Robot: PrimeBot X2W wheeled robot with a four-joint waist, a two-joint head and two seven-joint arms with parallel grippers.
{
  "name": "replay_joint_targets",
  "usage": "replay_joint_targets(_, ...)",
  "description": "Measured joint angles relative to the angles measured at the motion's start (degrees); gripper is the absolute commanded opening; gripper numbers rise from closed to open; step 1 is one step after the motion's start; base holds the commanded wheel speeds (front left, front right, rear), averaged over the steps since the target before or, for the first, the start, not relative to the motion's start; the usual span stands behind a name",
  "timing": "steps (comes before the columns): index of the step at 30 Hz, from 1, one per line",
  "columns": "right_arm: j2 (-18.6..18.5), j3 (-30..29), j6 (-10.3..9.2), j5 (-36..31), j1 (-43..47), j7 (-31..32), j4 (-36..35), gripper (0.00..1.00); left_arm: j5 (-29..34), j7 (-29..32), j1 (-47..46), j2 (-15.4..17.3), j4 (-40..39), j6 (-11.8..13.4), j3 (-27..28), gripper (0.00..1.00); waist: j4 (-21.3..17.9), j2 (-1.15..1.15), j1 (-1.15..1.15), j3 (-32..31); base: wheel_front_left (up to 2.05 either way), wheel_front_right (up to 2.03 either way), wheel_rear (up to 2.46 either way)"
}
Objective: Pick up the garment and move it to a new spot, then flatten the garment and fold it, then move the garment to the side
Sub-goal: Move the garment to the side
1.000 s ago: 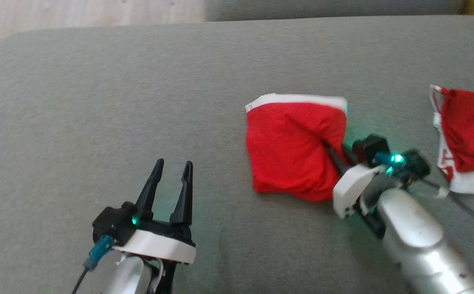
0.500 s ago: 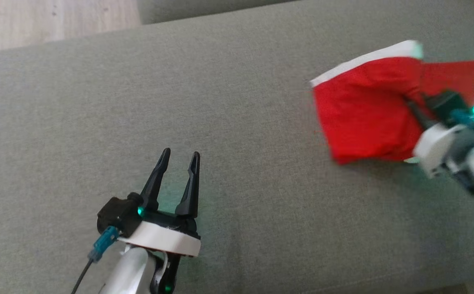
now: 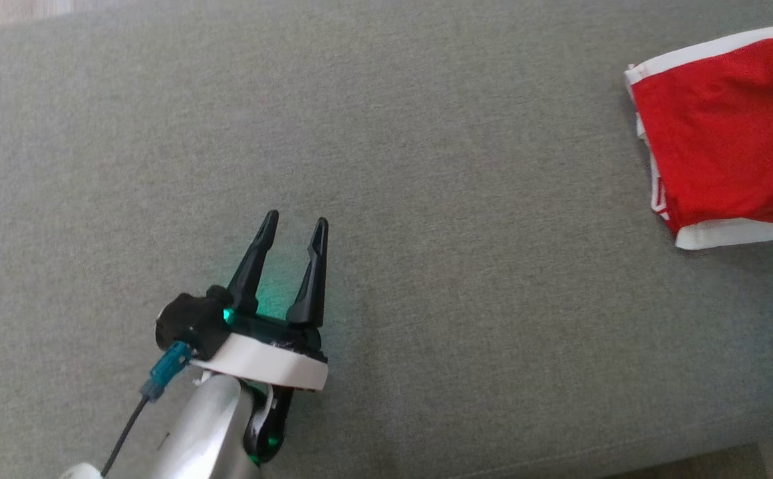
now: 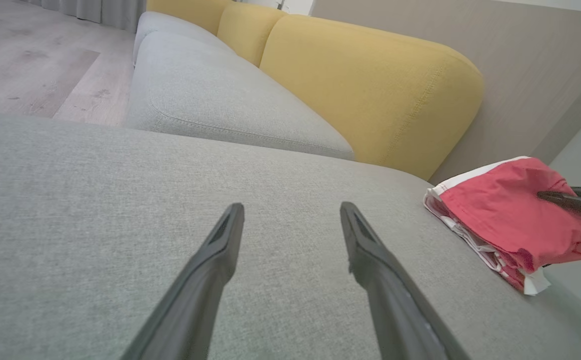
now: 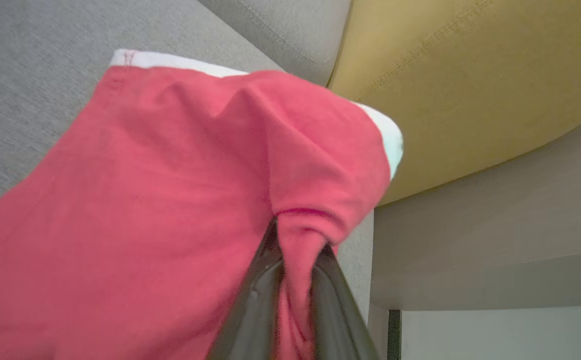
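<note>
The garment point(image 3: 726, 126) is red cloth with a white band and lies folded at the right edge of the head view, on the grey sofa seat point(image 3: 426, 166). In the right wrist view my right gripper point(image 5: 298, 240) is shut, pinching a bunched fold of the garment point(image 5: 170, 190). The left wrist view shows the garment point(image 4: 500, 215) at the right, with one dark finger point(image 4: 570, 201) of the right gripper on top of it. My left gripper point(image 3: 295, 223) stands open over bare cushion, far left of the garment, with nothing between its fingers point(image 4: 220, 240).
More red-and-white cloth point(image 4: 475, 245) lies layered under the held garment. Yellow back cushions point(image 4: 370, 85) rise behind the seat. A second grey seat point(image 4: 210, 95) and wooden floor point(image 4: 30, 60) lie beyond. The seat's front edge point(image 3: 726, 452) runs at the lower right.
My right gripper has carried the garment to the right, away from the left gripper, and has passed out of the head view. The head camera has shifted too. The left gripper stays open.
</note>
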Motion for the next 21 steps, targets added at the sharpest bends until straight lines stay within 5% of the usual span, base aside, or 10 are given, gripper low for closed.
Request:
replay_joint_targets(19,0.6,-7.7,0.00,-5.3,1.4,5.1,5.8,0.00,0.0,0.0,-1.2,1.2,0.0,0.0,0.3,1.00,2.0,0.00,0.00,2.3,0.00,0.00,0.00)
replay_joint_targets(21,1.3,-9.1,0.00,-5.4,2.1,5.3,5.4,1.00,0.0,0.0,-1.2,1.2,0.0,0.0,0.3,1.00,1.8,0.00,-0.01,2.1,0.00,0.00,0.00)
